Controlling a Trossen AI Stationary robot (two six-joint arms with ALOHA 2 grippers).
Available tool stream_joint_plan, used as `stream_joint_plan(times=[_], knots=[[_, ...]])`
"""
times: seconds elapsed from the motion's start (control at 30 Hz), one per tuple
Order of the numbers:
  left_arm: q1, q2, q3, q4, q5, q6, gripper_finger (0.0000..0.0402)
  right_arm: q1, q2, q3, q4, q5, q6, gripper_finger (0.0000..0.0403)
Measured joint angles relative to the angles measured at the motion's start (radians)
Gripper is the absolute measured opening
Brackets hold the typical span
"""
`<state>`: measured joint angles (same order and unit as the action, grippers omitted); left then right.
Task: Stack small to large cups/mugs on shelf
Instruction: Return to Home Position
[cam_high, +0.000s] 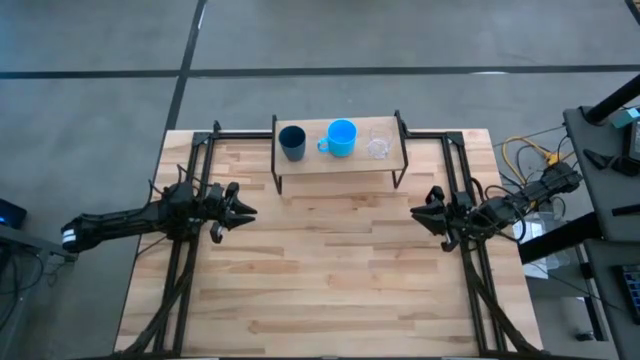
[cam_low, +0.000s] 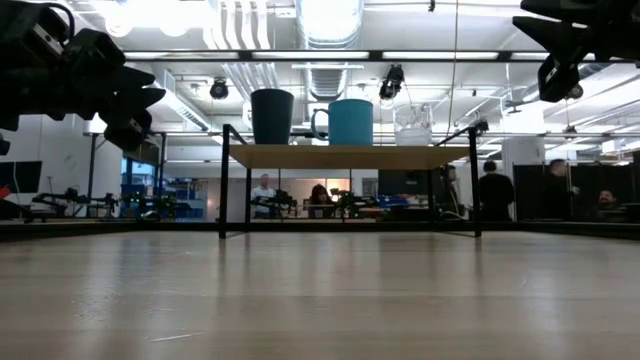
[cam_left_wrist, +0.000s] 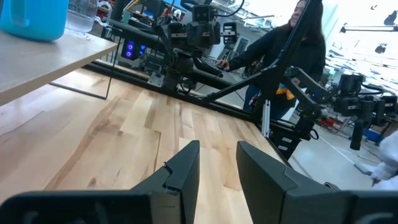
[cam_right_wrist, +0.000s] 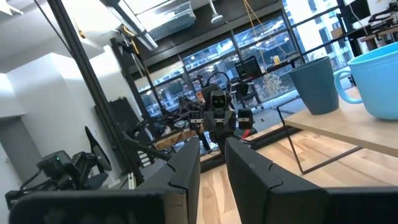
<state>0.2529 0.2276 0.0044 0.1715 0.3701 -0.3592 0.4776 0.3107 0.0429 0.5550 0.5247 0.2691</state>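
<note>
The light-wood shelf (cam_high: 340, 162) stands on black legs at the table's far edge. Three vessels stand upright on it in a row. The dark navy cup (cam_high: 292, 141) is on the left, the bright blue mug (cam_high: 341, 137) in the middle with its handle toward the navy cup, and the clear glass (cam_high: 378, 146) on the right. My left gripper (cam_high: 248, 211) hovers over the table's left side, nearer than the shelf. My right gripper (cam_high: 414, 211) mirrors it on the right. Each is open by a narrow gap and empty, left (cam_left_wrist: 217, 149) and right (cam_right_wrist: 212, 146).
Black frame rails (cam_high: 190, 230) run along the table's left and right sides under the arms. Bare tabletop (cam_high: 330, 260) lies between the grippers and toward the near edge. A person (cam_left_wrist: 292, 43) stands beyond the table's right side, and others are in the room behind (cam_low: 495, 190).
</note>
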Motion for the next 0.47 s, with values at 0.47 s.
stream_joint_plan(times=[0.47], knots=[[0.0, -0.001, 0.0, 0.0, 0.0, 0.0, 0.0093, 0.0, 0.0, 0.0, 0.0, 0.0, 0.0, 0.0081]])
